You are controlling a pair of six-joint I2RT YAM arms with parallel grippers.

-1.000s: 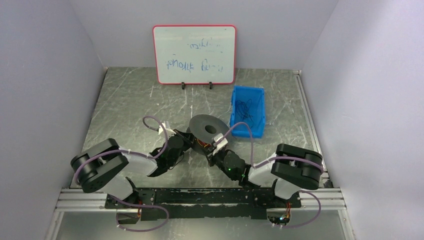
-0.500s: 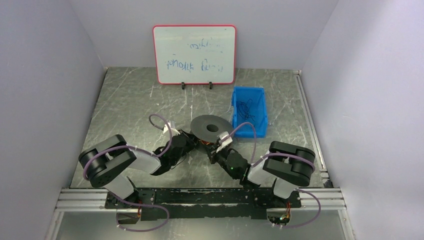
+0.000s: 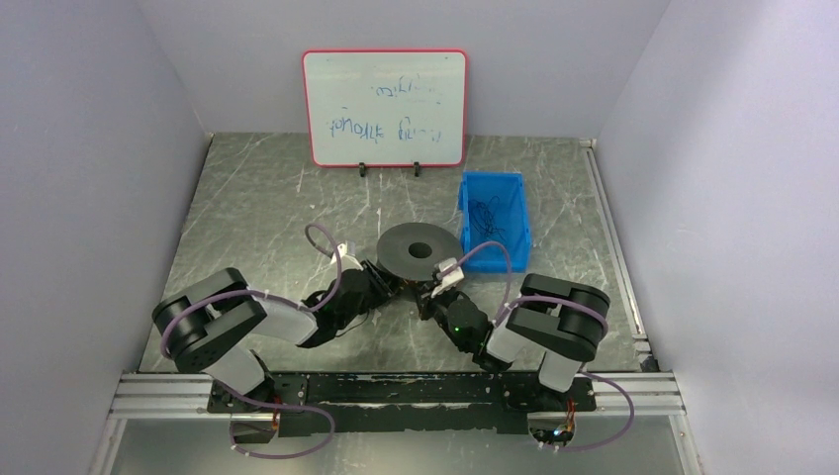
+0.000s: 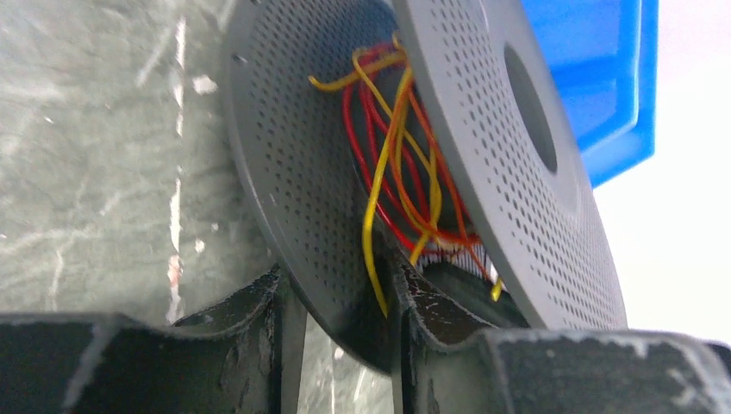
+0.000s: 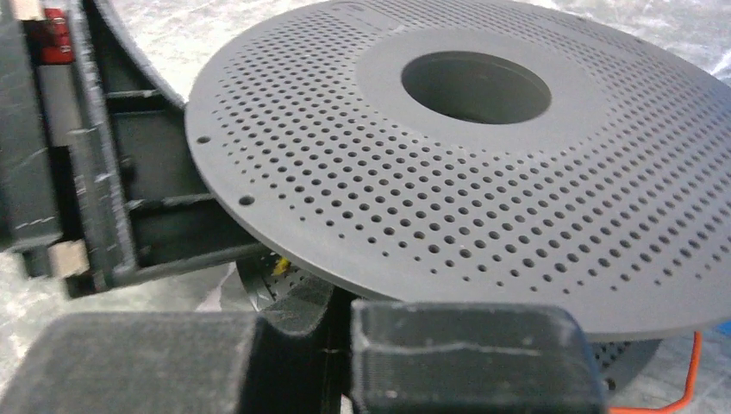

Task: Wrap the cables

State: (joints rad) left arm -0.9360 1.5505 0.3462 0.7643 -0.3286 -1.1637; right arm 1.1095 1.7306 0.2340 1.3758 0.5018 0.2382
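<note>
Soft, even light falls from above in the top view, which is sharp throughout, with only faint shadows beneath the arms on the table (image 3: 257, 198). The left wrist view burns out to white at its right edge; there the cables (image 4: 392, 164) are crisp, the left gripper (image 4: 340, 319) dark and blurred. The right gripper (image 5: 345, 354) is soft, the spool (image 5: 483, 190) sharper.

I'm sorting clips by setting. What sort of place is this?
Probably a robotics lab test cell: plain walls box in a scratched table, with a whiteboard propped at the back and a blue bin beside it.
</note>
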